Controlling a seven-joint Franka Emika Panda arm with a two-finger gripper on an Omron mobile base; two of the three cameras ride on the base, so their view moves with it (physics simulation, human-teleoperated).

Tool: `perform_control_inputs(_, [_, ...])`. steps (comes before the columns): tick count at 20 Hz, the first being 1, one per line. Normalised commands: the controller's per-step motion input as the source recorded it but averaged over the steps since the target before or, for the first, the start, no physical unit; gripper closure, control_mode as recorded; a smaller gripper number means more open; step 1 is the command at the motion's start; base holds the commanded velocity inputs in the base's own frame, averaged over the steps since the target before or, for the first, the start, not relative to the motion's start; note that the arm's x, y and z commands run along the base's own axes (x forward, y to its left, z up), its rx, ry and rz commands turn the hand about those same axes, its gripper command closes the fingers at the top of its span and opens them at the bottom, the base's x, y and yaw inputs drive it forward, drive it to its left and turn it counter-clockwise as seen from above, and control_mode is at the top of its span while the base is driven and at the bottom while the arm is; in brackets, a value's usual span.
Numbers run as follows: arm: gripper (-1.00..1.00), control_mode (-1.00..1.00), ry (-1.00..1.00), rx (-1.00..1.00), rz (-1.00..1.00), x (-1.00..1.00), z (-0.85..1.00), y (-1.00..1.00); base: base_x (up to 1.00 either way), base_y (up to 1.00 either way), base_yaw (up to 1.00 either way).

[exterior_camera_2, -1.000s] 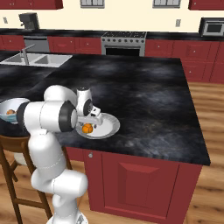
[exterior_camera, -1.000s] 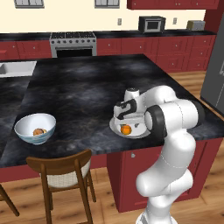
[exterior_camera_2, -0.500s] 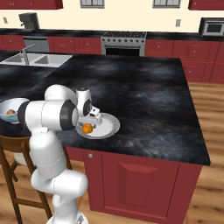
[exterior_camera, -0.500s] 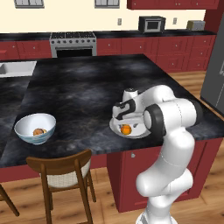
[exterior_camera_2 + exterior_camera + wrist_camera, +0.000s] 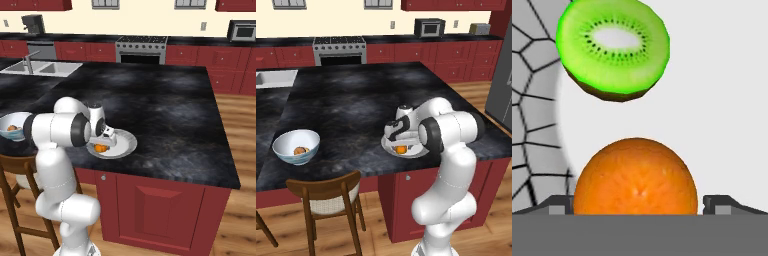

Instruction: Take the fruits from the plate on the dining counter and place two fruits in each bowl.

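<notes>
The grey-white plate (image 5: 387, 146) (image 5: 128, 142) (image 5: 722, 100) lies near the front edge of the black dining counter (image 5: 346, 100). On it sit a bright orange (image 5: 401, 149) (image 5: 100, 147) (image 5: 635, 177) and, just beyond it in the hand view, a green fruit (image 5: 613, 47) with a cut seeded face and brown skin. My gripper (image 5: 400, 144) (image 5: 103, 142) (image 5: 637, 205) is down at the plate, open, its fingertips (image 5: 562, 204) standing on either side of the orange. One white bowl (image 5: 296, 146) (image 5: 12, 126) at the counter's left front holds a small orange-brown fruit (image 5: 301, 150).
A wooden chair (image 5: 326, 192) stands below the counter's front edge, left of my arm. A sink (image 5: 40, 67) is set in the far left counter. Red cabinets, a stove (image 5: 339, 47) and a microwave (image 5: 428, 27) line the back wall.
The hand has eased slightly lower over the plate. The fruits and the bowl have not moved.
</notes>
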Motion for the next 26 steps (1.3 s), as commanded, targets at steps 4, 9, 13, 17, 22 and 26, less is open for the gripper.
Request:
perform_control_inputs(4, [1.0, -1.0, 0.01, 0.0, 0.0, -0.01, -0.25, 0.0, 0.0, 0.0, 0.0])
perform_control_inputs(9, [1.0, -1.0, 0.01, 0.0, 0.0, -0.04, -0.1, 0.0, 0.0, 0.0, 0.0])
perform_control_inputs(13, [1.0, -1.0, 0.0, 0.0, 0.0, -0.66, 0.41, -0.42, 0.0, 0.0, 0.0])
perform_control_inputs(17, [1.0, -1.0, 0.0, 0.0, 0.0, -0.66, 0.46, -0.48, 0.0, 0.0, 0.0])
perform_control_inputs(22, [1.0, -1.0, 0.0, 0.0, 0.0, -0.61, 0.37, -0.43, 0.0, 0.0, 0.0])
perform_control_inputs(26, [1.0, -1.0, 0.0, 0.0, 0.0, -0.32, 0.6, -0.04, 0.0, 0.0, 0.0])
